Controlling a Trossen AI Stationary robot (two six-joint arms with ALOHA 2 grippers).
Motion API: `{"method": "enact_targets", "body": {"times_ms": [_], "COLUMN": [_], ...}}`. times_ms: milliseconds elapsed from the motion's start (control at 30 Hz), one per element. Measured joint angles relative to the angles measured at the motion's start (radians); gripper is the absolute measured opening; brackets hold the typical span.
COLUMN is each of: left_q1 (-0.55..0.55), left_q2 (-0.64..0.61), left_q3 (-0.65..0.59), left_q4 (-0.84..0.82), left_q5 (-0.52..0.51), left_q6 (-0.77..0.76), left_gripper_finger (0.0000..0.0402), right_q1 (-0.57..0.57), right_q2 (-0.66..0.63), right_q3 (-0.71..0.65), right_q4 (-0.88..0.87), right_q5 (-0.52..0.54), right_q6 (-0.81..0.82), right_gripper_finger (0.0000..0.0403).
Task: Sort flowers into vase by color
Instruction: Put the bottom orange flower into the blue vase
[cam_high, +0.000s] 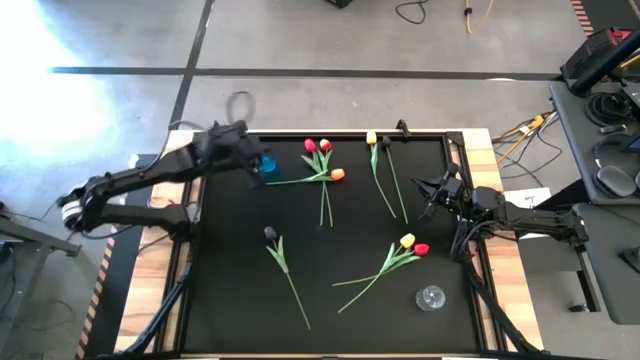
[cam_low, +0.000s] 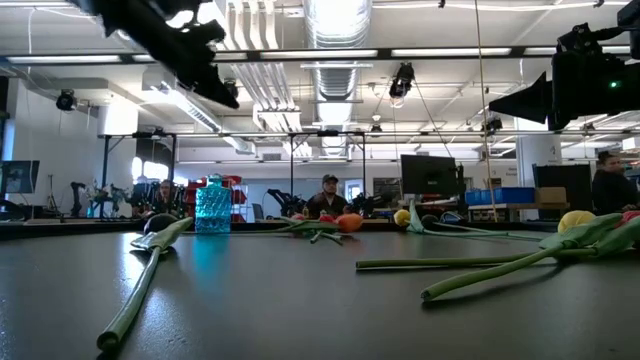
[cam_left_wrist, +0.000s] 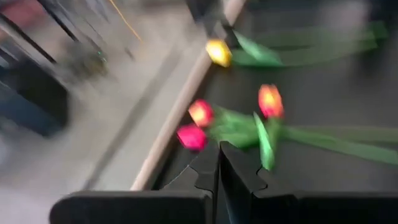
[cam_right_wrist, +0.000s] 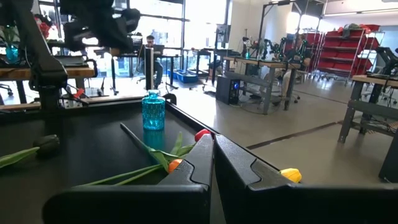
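Under both arms you have a black table top (cam_high: 230, 300) framed by pale wood edges, set in a workshop with a grey concrete floor, ceiling ducts and strip lights; people sit at benches far behind in the low view. Your left gripper (cam_high: 238, 135) hangs above the far left corner, fingers pressed together and holding nothing. Just beside it stands a blue vase (cam_high: 264, 165), upright near the far edge. Your right gripper (cam_high: 432, 190) waits at the right edge, also closed and empty.

You see the flowers lying flat in four loose groups. Three tulips (cam_high: 322, 160), two red and one orange, lie near the far edge with heads close together; their stems cross, one running left toward the blue vase, others toward the near side. A yellow tulip (cam_high: 372, 139) and a dark one lie right of them, heads at the far edge, stems slanting near and right. A dark-headed tulip (cam_high: 271, 234) sits alone mid-left, its stem angling to the near right. A yellow and a red tulip (cam_high: 413, 245) lie together, stems trailing to the near left. A clear glass vase (cam_high: 431, 298) stands near the right front corner. You have bare black surface along the left side and near edge.
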Motion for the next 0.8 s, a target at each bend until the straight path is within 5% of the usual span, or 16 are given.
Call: {"method": "enact_targets", "body": {"times_ms": [167,333,800], "left_q1": [-0.036,-0.031,-0.023], "left_q2": [0.285,0.531,0.888], "left_q3": [0.239,0.393,0.548], "left_q4": [-0.249,-0.313,-0.330], "left_q5": [0.001,0.037,0.071], "left_q6": [0.098,0.135,0.188], "left_gripper_finger": [0.0000,0.0000,0.0109], "right_q1": [0.000,0.000,0.000], "right_q2": [0.000,0.000,0.000], "right_q3": [0.000,0.000,0.000], "right_q4": [0.000,0.000,0.000], "right_q5": [0.000,0.000,0.000], "right_q6": [0.000,0.000,0.000], "right_gripper_finger": [0.0009,0.0009,0.0009]}}
